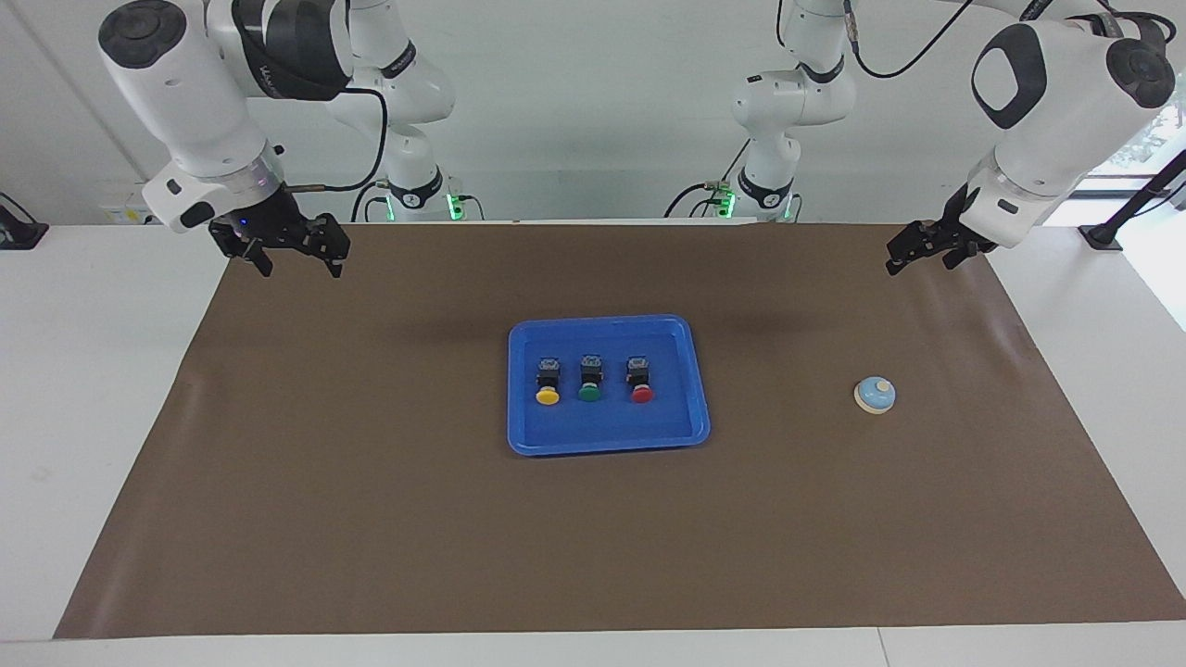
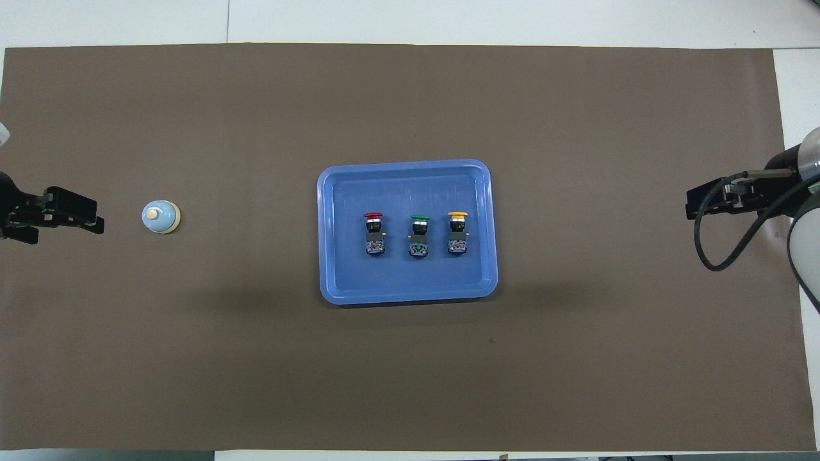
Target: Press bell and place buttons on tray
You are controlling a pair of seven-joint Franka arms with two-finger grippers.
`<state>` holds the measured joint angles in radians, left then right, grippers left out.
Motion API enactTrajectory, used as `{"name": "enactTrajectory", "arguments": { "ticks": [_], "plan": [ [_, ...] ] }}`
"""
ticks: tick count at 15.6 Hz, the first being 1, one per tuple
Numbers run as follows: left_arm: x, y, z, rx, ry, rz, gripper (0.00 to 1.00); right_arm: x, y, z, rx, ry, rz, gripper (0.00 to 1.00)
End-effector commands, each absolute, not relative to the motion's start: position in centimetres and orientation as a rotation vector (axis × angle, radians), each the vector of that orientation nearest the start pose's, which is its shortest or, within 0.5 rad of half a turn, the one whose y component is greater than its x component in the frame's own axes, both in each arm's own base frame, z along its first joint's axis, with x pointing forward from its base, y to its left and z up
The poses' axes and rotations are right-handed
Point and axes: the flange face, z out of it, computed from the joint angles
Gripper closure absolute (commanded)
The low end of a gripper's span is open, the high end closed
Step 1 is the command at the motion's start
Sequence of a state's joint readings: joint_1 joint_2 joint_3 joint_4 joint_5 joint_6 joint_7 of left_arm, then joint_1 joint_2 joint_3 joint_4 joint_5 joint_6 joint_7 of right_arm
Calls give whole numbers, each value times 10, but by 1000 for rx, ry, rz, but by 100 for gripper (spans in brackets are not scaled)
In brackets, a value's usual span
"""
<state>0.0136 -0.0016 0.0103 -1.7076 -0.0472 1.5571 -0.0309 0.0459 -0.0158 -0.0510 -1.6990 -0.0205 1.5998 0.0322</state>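
Sitting lined up in the tray (image 1: 519, 389), the light, stiff buttons (image 1: 589, 380) are offering blocky bodies to pinch, both pincers (image 1: 295, 252) (image 1: 931, 250) hanging spread apart, empty.

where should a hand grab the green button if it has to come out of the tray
Judging by its pose, grip the green button by its black blocky body, coming straight down from above. It lies on its side in the tray, cap pointing away from the robots, red button and yellow button alongside; the gaps should let fingers straddle the flat sides.
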Motion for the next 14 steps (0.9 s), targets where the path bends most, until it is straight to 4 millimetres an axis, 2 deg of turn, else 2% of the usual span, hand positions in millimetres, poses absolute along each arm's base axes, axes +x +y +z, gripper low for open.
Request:
{"name": "enactTrajectory", "arguments": {
  "ticks": [1,14],
  "plan": [
    [543,9,565,-3164,-64,180,0,543,-7,577,-3165,75,148,0],
    [545,7,566,-3174,-68,166,0,543,-7,577,-3165,75,148,0]
  ]
}}
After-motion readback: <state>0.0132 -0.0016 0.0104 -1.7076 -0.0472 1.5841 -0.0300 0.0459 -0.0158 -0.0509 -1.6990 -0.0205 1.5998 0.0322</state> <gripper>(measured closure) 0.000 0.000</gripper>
